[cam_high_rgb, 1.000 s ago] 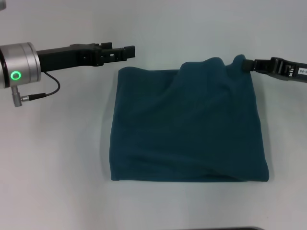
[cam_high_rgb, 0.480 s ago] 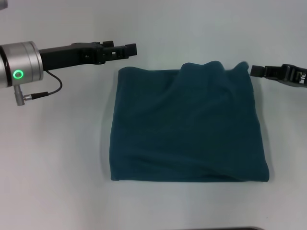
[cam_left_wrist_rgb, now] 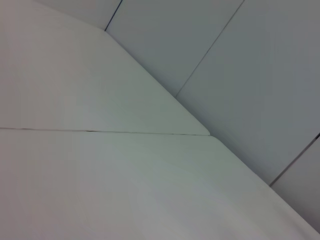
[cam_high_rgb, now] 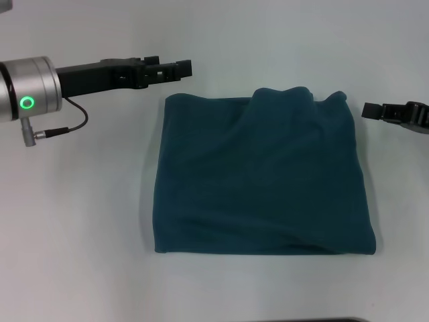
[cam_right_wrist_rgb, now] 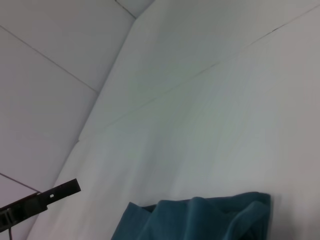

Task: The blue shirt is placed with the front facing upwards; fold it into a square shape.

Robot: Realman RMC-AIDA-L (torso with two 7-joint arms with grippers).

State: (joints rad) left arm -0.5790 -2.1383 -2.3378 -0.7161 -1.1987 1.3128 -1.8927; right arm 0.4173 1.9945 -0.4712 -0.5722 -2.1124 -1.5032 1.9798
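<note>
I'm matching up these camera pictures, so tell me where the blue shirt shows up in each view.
Head view: the blue shirt lies folded in the middle of the table, between the left gripper and the right gripper.
Left wrist view: not in it; only bare table and wall.
Right wrist view: its bunched edge shows at the bottom.
Shared landmark: the left gripper, also in the right wrist view.
</note>
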